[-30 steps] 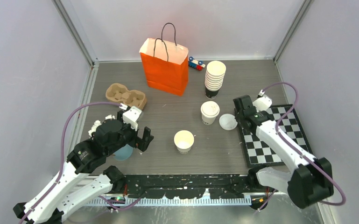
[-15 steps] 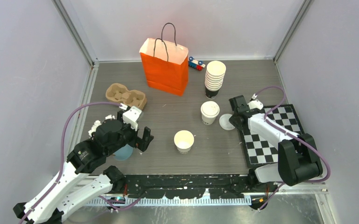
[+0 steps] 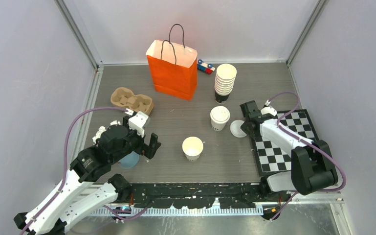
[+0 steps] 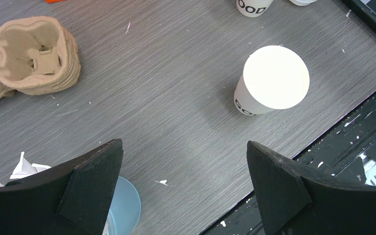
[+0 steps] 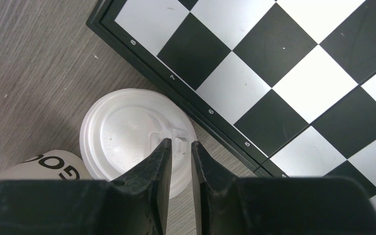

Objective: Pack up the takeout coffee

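The lidless cup (image 3: 192,147) stands upright at the table's front middle with the lidded cup (image 3: 219,117) at its 1 o'clock, and the loose lid (image 3: 238,128) lies flat at that cup's 4 o'clock, just beside the chessboard (image 3: 274,159); it is likely the cap the open cup needs before packing. The right gripper (image 5: 178,143) is down on it, jaws drawn to a narrow slit astride the raised sip spout, probably the only graspable part; whether they pinch it I cannot tell. The left gripper (image 4: 183,152) hangs wide open and empty at the lidless cup's 9 o'clock, while the orange bag (image 3: 172,68) stands open at 12 o'clock.
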Available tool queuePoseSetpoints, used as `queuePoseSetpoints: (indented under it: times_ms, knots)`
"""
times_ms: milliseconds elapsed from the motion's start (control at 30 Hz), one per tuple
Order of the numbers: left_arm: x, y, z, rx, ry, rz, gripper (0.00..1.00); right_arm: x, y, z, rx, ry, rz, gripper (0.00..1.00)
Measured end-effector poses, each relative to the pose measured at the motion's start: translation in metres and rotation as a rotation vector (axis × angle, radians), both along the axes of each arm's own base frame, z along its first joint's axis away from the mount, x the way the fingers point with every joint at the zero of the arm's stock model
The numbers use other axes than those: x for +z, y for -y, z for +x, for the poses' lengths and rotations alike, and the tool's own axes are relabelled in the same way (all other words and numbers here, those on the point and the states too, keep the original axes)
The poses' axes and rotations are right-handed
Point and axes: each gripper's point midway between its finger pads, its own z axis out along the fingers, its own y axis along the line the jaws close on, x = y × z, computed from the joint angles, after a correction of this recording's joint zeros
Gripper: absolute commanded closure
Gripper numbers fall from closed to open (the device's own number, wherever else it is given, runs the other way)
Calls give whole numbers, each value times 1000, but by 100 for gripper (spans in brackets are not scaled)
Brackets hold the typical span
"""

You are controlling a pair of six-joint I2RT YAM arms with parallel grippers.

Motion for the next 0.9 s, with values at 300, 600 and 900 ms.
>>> queuePoseSetpoints:
  times_ms: [300,600,900]
  knots:
    - [0,0,0,0,0,0,0,-2,3,-7,-19,-26,-10,73]
    - [0,0,0,0,0,0,0,11,3,-4,-17,-3,-8,73]
    - [0,0,0,0,0,1,0,16,5,-7,-20,3,-7,73]
